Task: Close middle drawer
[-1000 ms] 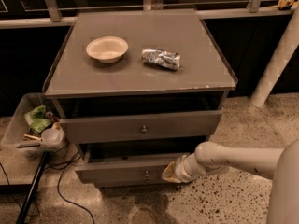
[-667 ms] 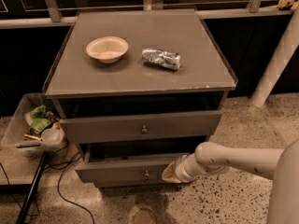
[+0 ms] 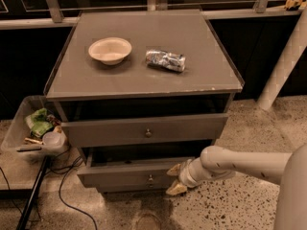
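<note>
The fingers have opened since a second ago: gripper (image 3: 176, 179) sits low, fingers (image 3: 175, 189) spread apart at the middle drawer (image 3: 120, 175), 3 o'clock of its knob (image 3: 150, 179). It's grey, flat-fronted, pulled out beneath the top drawer (image 3: 115, 131).

I see speckled floor (image 3: 240, 210), dark wall (image 3: 24, 66) with metal rail (image 3: 53, 1) at 12 o'clock, white post (image 3: 285, 63) at 2, clear bin (image 3: 18, 128) at 9; tool (image 3: 175, 179) at 5, at grey table (image 3: 144, 75) front.

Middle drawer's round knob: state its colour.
Light metallic knob, camera view. Gripper beside it, at grey wooden drawer front.
</note>
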### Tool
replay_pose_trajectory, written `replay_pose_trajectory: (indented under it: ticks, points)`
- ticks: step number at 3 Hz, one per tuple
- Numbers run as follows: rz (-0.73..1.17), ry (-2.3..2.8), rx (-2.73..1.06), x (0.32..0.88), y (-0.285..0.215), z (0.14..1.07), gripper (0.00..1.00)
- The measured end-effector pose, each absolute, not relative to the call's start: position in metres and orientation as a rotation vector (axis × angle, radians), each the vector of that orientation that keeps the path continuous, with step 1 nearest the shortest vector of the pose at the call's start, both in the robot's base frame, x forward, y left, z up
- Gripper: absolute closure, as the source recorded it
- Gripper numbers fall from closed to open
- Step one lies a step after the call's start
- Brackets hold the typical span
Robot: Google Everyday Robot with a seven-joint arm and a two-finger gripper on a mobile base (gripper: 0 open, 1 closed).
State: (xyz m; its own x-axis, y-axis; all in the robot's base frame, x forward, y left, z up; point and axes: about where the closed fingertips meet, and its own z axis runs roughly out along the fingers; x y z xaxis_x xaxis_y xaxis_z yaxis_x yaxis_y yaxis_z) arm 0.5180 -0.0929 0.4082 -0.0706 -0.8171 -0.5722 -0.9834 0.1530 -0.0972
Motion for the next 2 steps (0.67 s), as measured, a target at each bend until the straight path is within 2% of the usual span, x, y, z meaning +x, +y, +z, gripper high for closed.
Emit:
replay_pose_trajectory:
  ticks: [1, 2]
  points:
    - [0.436, 1.934, -1.709, 0.518, -0.0929, 0.4081, 0.0]
    - [0.436, 1.934, -1.709, 0.518, -0.0928, 0.4081, 0.0]
